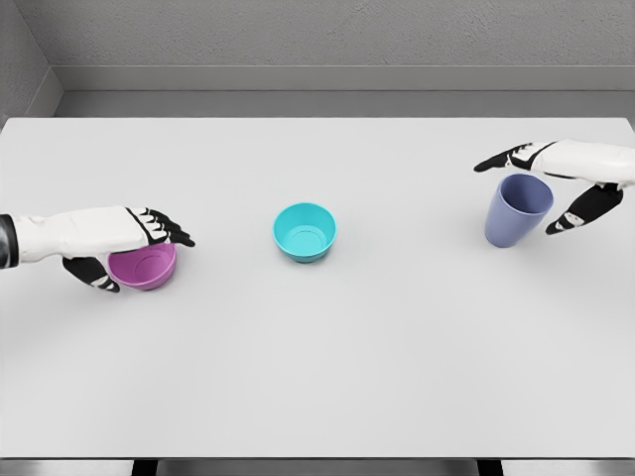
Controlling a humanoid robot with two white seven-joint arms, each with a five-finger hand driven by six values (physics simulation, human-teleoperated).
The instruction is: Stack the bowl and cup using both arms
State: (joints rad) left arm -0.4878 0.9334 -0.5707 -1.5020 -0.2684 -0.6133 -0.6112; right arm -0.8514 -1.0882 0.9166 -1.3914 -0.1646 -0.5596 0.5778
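Head view: the left hand (124,248) is wrapping open fingers around the purple bowl (145,266) (at nine o'clock on the worktop (317,377)), not gripping yet. The right hand (566,188) is spreading around the blue cup (516,209) at three o'clock. The teal bowl (305,231) is sitting in the middle.

No text, label, brand, number or sign can be read anywhere in the head view: every surface that shows is plain and unmarked.
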